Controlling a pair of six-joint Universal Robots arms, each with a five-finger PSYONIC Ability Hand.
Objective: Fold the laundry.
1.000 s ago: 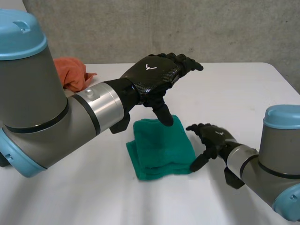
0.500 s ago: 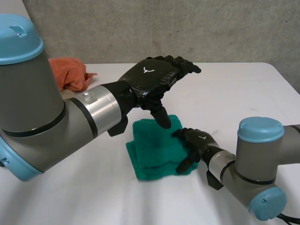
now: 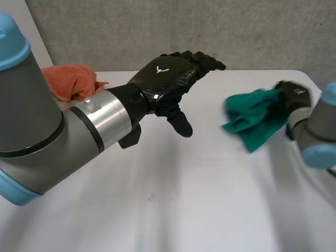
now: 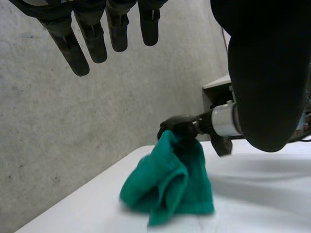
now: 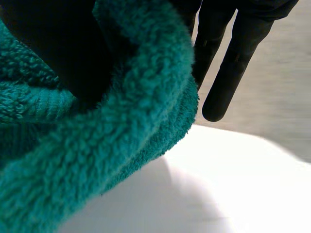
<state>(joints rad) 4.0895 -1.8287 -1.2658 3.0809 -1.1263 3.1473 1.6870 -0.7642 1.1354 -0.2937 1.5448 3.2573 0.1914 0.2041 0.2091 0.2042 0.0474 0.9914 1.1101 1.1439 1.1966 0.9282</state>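
Right hand (image 3: 292, 95): fingers clamped on towel (image 3: 251, 118), bunched, hanging at tabletop's (image 3: 173, 199) right side.
Left hand (image 3: 169, 83): fingers straight, holding nothing, above mid-tabletop.
Cloth (image 3: 67, 81): orange, heaped far left.

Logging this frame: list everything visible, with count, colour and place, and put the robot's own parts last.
green towel: one, green, bunched and hanging from the right hand over the table's right side.
orange cloth: one, orange, crumpled on the table's far left, behind the left arm.
table: one, white, under both arms.
wall: one, grey concrete, behind the table.
left arm: one, grey with a light-blue cap, reaching in from the left.
right arm: one, grey with a light-blue cap, at the right edge.
left hand: one, black, open, held above the table's middle, touching nothing.
right hand: one, black, gripping the green towel's top.
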